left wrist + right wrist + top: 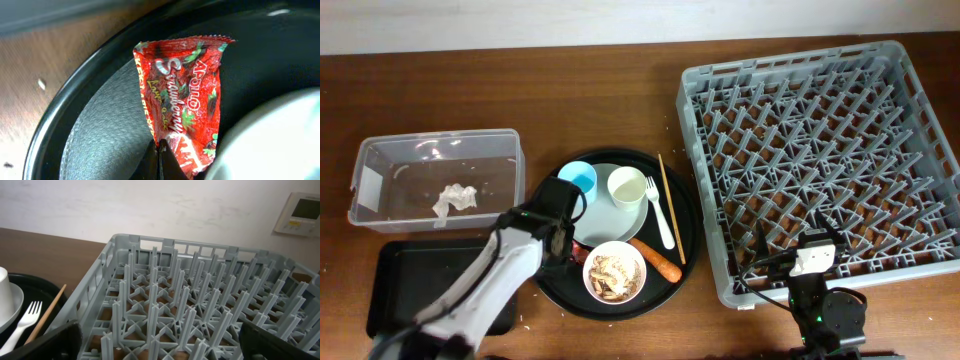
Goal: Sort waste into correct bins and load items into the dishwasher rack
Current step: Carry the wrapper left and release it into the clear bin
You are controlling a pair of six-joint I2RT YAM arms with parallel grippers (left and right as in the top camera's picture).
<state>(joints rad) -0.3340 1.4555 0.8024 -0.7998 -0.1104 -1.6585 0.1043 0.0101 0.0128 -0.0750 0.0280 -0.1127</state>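
Red crinkled wrapper [185, 95], print upward

red snack wrapper [185, 100] printed "APOLLO" and "Strawberry", smaller lettering beneath unreadable

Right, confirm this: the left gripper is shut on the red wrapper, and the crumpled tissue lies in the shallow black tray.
Wrong in one place: the overhead view shows the crumpled tissue in the clear tub, not the shallow black tray. The rest stands.

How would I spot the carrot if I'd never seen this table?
Start at the round black tray left of the grey rack. On it, just right of the white bowl, lies the carrot. It is the only orange thing there, short and tapered.
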